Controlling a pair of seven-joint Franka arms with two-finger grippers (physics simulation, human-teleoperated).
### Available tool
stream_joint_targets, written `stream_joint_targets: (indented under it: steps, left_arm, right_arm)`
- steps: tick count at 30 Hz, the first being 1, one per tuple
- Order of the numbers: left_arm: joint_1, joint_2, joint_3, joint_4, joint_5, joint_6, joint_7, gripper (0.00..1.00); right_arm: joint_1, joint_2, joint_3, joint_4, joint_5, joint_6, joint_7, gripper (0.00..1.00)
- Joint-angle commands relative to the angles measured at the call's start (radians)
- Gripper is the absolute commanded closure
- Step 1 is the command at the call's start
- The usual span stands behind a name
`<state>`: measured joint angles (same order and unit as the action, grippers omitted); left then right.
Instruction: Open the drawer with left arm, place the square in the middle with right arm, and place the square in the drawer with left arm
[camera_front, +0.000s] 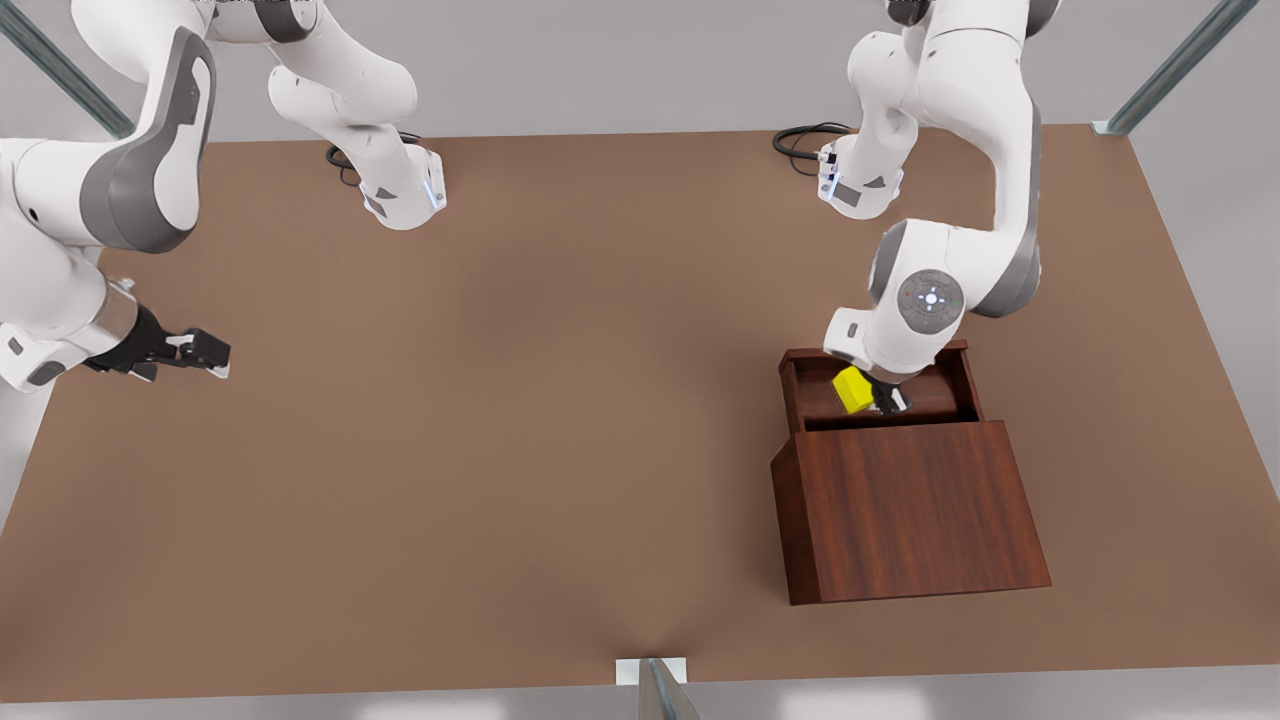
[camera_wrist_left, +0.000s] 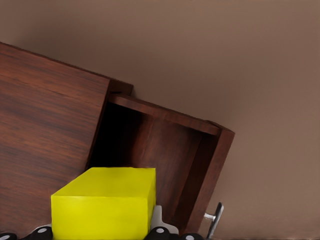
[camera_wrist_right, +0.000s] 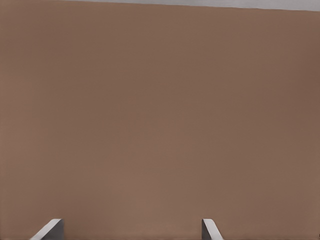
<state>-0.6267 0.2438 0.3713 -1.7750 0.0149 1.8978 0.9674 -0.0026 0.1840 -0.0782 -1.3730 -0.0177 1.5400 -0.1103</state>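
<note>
Square (camera_wrist_left: 102, 205) apparently between left fingers (camera_wrist_left: 159, 231).

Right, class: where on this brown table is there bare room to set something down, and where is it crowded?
The brown tabletop is bare between the waiting right end effector and the dark wooden box. Crowded: the open drawer, where the left end effector holds the small yellow cube.

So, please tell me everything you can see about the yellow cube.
The yellow cube is small, bright yellow, plain and smooth, with sharp edges and no markings. The left gripper is shut on it and holds it over the open drawer of the wooden box, at the front view's right. It looks slightly tilted. In the left wrist view the cube sits between the black fingers. Whether it touches the drawer floor cannot be told.
</note>
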Motion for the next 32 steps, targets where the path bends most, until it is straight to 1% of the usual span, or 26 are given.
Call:
stream_joint_targets:
  steps: [1,2,5,6,7,13,15,16,17,19,21,22,23,24,25,26,28,32]
  left_arm:
    - [-0.004,0.0,0.009,-0.003,-0.036,0.0,0.013,0.35]
    - [-0.004,0.002,0.034,-0.009,-0.038,0.0,0.054,0.34]
    - [-0.002,0.015,0.058,-0.012,-0.038,-0.003,0.093,0.33]
    - [-0.002,0.019,0.058,-0.012,-0.038,-0.005,0.094,0.29]
    - [-0.002,0.028,0.06,-0.012,-0.038,-0.003,0.12,0.0]
    - [-0.002,0.031,0.086,-0.035,-0.038,-0.006,0.137,0.0]
    - [-0.005,0.025,0.095,-0.026,-0.049,-0.046,0.096,0.0]
    - [-0.005,0.025,0.11,0.028,-0.072,-0.146,-0.109,0.0]
    - [-0.004,0.046,0.11,0.133,-0.076,-0.287,-0.304,0.0]
    - [-0.004,0.054,0.112,0.249,-0.099,-0.321,-0.598,0.0]
    - [-0.001,0.039,0.123,0.304,-0.096,-0.321,-0.723,0.0]
    - [0.074,0.019,0.081,0.313,-0.092,-0.315,-0.728,0.0]
    - [0.244,-0.007,-0.121,0.344,-0.023,-0.312,-0.766,0.0]
    - [0.358,-0.023,-0.265,0.355,0.031,-0.312,-0.86,0.0]
    - [0.403,-0.038,-0.324,0.355,0.063,-0.296,-0.927,0.0]
    - [0.47,-0.049,-0.405,0.353,0.076,-0.269,-0.978,0.0]
    - [0.489,-0.047,-0.433,0.351,0.106,-0.249,-1.001,0.0]
    - [0.49,-0.046,-0.434,0.344,0.109,-0.235,-1.001,0.0]
  right_arm:
    - [0.001,0.003,0.0,0.0,-0.001,0.005,0.0,0.0]
    - [0.001,0.003,0.0,-0.001,-0.007,0.02,-0.003,0.0]
    - [-0.001,0.003,0.002,-0.001,0.01,0.025,0.001,0.0]
    - [-0.001,0.003,0.002,0.0,0.009,0.025,0.001,0.0]
    - [0.001,0.003,0.002,-0.001,0.009,0.025,0.001,0.0]
    - [0.001,0.003,0.002,-0.001,0.009,0.025,0.001,0.0]
    - [0.001,0.003,0.002,0.0,0.009,0.025,0.001,0.0]
    - [0.001,0.003,0.002,-0.001,0.009,0.025,0.001,0.0]
    - [0.001,0.003,0.002,-0.001,0.009,0.025,0.001,0.0]
    - [0.001,0.003,0.002,-0.001,0.009,0.025,0.001,0.0]
    - [0.001,0.003,0.002,-0.001,0.009,0.025,0.001,0.0]
    - [0.001,0.003,0.002,0.0,0.009,0.025,0.001,0.0]
    - [0.001,0.003,0.002,-0.001,0.009,0.025,0.001,0.0]
    - [0.001,0.003,0.002,-0.001,0.009,0.025,0.001,0.0]
    - [0.001,0.003,0.002,-0.001,0.009,0.025,0.001,0.0]
    - [0.001,0.003,0.002,-0.001,0.009,0.025,0.001,0.0]
    - [0.001,0.003,0.002,-0.001,0.007,0.025,0.001,0.0]
    - [0.001,0.003,0.002,-0.001,0.007,0.025,0.001,0.0]
